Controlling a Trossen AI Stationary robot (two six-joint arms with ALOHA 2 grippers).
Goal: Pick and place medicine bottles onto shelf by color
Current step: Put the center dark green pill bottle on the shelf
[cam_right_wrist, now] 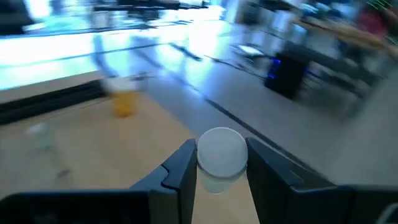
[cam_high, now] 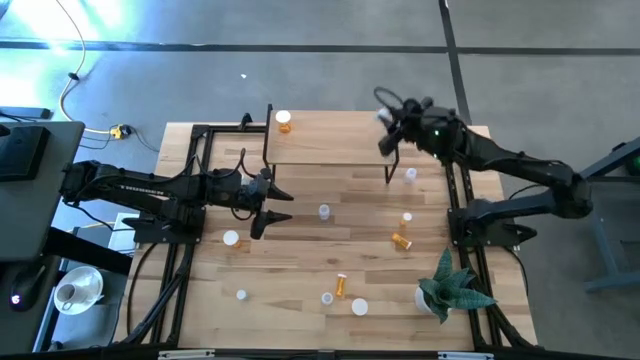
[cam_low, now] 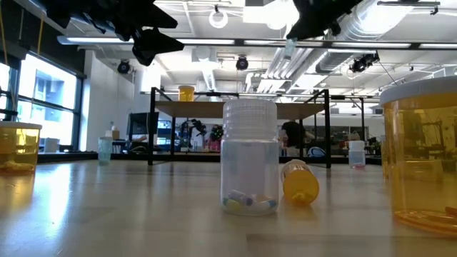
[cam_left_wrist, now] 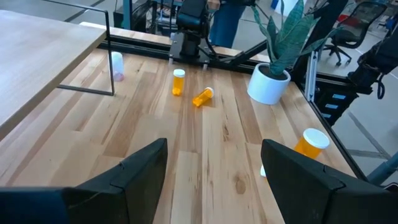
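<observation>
My right gripper is above the right end of the shelf, a low light-wood board on thin black legs, and is shut on a clear vial with a white cap. One orange bottle stands on the shelf's left end. My left gripper hovers open and empty over the table left of a clear vial. Several more orange and clear vials stand or lie on the table, such as a lying orange one. My right gripper pinches the clear vial between its two fingers, one on each side just below the white cap. The vial is lifted clear and shows below the gripper in the low view, above the shelf top.
A green spiky plant in a white pot stands at the table's near right. Loose vials are scattered near the front edge and at the left. A clear vial stands by the shelf's right leg.
</observation>
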